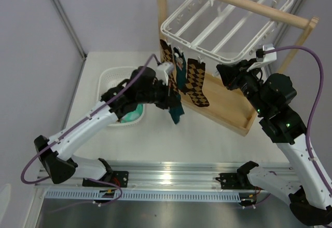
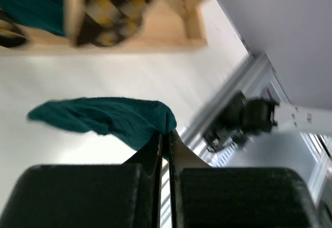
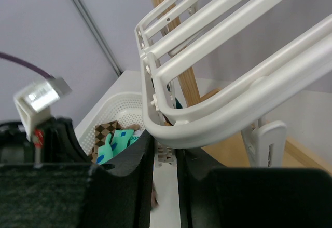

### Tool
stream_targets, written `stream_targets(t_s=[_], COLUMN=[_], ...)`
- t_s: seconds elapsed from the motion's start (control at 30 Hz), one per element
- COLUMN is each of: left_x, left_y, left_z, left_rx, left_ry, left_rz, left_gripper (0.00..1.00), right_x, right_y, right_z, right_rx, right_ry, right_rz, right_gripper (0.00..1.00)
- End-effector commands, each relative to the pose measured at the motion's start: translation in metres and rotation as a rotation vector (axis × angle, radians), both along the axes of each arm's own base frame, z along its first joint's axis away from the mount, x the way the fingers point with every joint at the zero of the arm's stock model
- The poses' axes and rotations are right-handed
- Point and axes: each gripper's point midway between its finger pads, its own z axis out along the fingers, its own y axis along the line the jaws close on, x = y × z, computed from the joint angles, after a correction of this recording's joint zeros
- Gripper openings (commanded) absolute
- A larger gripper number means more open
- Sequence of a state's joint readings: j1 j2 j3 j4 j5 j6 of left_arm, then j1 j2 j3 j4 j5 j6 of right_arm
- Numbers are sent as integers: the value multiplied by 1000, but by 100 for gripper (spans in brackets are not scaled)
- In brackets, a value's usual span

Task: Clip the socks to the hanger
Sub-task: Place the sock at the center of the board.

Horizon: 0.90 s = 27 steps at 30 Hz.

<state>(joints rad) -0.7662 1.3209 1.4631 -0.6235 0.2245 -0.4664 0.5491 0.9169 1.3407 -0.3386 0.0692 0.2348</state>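
A teal sock (image 2: 104, 119) is pinched in the closed left end effector (image 2: 165, 133), beside the argyle socks (image 1: 197, 85) clipped to the hanger (image 1: 228, 17). The right end effector (image 3: 166, 145) is seen gripping the hanger's rim

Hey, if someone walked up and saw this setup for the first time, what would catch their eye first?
Likely the white grid hanger hooked on the wooden rod at the back, with brown argyle socks dangling from its near edge. Next, the left gripper, shut on a dark teal sock held in the air just left of them, beside the white basket.
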Motion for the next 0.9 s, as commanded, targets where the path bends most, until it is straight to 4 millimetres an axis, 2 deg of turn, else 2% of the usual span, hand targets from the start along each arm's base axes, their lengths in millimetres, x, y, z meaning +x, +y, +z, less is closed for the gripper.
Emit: stream_targets(t_s=[0.0, 0.03, 0.07, 0.1, 0.13, 0.17, 0.2, 0.23, 0.3, 0.33, 0.4, 0.43, 0.47, 0.5, 0.57, 0.7, 0.77, 0.8, 0.87], left_x=[-38, -42, -48, -47, -50, -53, -43, -48, -42, -47, -40, -43, -44, -40, -44, -44, -44, -44, -46], left_y=[-34, -36, -30, -25, -17, -6, 4, 19, 45, 59, 76, 84, 88, 91, 94, 87, 69, 63, 34], left_z=[1, -4, -51, -54, -84, -113, -126, -156, -192, -211, -220, -225, -225, -219, -214, -206, -197, -206, -191], left_rx=[-150, -171, -118, -128, -87, -40, -1, 68, 186, 266, 331, 367, 378, 365, 350, 311, 318, 380, 400], left_ry=[40, 56, 133, 120, 165, 202, 188, 232, 260, 307, 313, 335, 344, 352, 377, 353, 305, 279, 211], left_rz=[-169, -169, -155, -129, -93, -51, 30, 77, 207, 244, 346, 372, 400, 458, 490, 475, 368, 300, 194], left_gripper=[1, 1, 1, 1, 1, 1, 5, 9, 14, 16, 34, 44, 64, 70, 74, 74, 71, 71, 71], right_x=[-10, -9, -10, -10, -9, -9, -8, -8, -7, -7, -5, -5, -5, -5, -4, -6, -7, -7, -6], right_y=[3, 3, 3, 2, 2, 3, 3, 4, 6, 7, 9, 11, 11, 11, 11, 10, 10, 10, 10], right_z=[1, 0, 0, -1, -2, -3, -4, -5, -6, -6, -7, -9, -9, -8, -9, -11, -11, -11, -11], right_rx=[-3, -2, -3, -6, -7, -7, -8, -7, -3, -5, -3, -3, -3, -1, -3, -5, -3, -4, -3], right_ry=[13, 15, 17, 19, 23, 27, 28, 32, 34, 37, 41, 45, 47, 46, 47, 51, 48, 49, 50], right_rz=[41, 39, 39, 38, 36, 36, 36, 41, 46, 50, 55, 60, 62, 62, 60, 62, 62, 62, 60], right_gripper=[6, 6, 6, 6, 6, 6, 6, 6, 6, 6, 6, 6, 6, 6, 6, 6, 6, 6, 6])
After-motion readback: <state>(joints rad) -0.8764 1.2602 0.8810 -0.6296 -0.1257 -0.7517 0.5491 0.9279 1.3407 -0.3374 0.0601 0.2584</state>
